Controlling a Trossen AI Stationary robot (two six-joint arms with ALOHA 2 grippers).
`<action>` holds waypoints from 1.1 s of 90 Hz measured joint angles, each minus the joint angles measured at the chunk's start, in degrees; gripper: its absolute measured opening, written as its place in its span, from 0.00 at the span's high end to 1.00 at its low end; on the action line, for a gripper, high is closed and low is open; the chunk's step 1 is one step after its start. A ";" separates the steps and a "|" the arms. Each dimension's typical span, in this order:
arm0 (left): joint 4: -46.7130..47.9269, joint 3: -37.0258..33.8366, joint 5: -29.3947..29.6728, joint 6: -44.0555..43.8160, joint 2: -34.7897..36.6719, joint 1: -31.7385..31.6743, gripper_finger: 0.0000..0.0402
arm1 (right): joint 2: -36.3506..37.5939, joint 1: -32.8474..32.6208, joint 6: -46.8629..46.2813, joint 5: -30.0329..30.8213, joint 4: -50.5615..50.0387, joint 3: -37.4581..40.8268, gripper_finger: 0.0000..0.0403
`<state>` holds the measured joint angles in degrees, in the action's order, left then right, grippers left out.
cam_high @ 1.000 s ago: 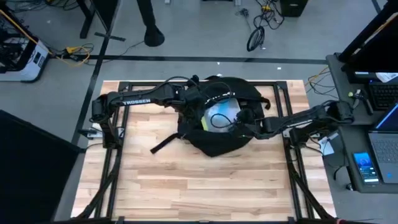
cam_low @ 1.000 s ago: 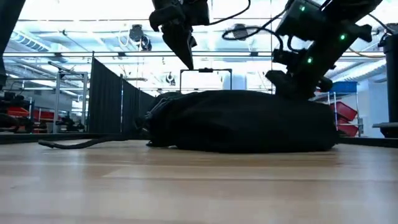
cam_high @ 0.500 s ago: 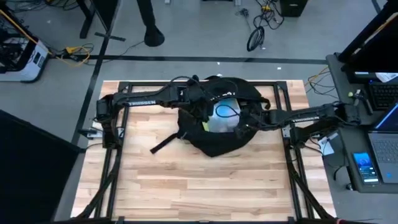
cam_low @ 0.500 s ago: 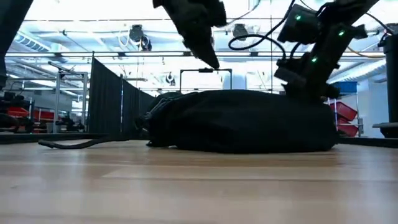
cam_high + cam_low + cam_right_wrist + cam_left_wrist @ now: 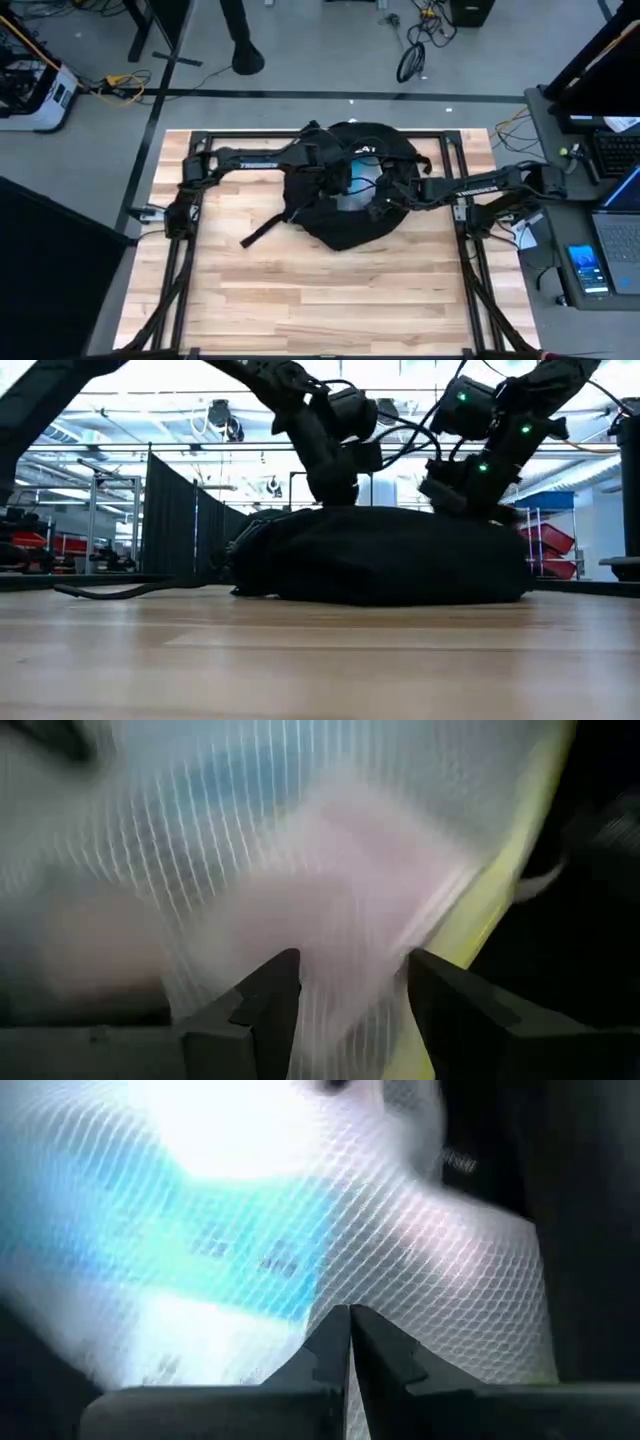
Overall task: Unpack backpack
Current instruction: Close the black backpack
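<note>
backpack (image 5: 345, 215) – lying flat, mouth up | left claw (image 5: 349, 1342) pressed together | right claw (image 5: 352, 995) spread – both inside

mesh pouch (image 5: 300, 1230) print blurred, backpack (image 5: 350, 215) interior mostly hidden

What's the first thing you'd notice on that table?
The big black backpack lying flat at the far middle of the wooden table, with both robot arms dipping into its open top. Inside it sits a white mesh pouch with blue showing through. The left end effector is shut right against the mesh, and the right end effector is open over it.
</note>
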<state>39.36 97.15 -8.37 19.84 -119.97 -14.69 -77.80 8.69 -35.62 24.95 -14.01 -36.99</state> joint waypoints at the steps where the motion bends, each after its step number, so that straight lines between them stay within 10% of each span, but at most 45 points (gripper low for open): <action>1: -0.07 0.02 0.19 0.00 -0.06 0.11 1.00 | 0.00 0.14 0.46 0.84 0.80 0.00 0.59; 38: 0.38 -0.18 2.64 0.44 -0.93 4.34 1.00 | -12.35 9.70 14.51 1.36 22.28 -0.13 0.59; 78: 1.90 3.05 2.27 -0.14 -0.18 3.40 1.00 | 8.68 5.81 2.19 -14.88 -7.70 -0.12 0.59; 99: 0.86 5.25 -8.27 -6.18 -0.19 5.74 1.00 | 8.41 4.30 1.67 -16.00 -8.49 -0.13 0.59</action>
<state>40.22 102.39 -16.64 13.66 -120.16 -8.95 -69.39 12.99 -33.95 8.96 -22.50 -37.12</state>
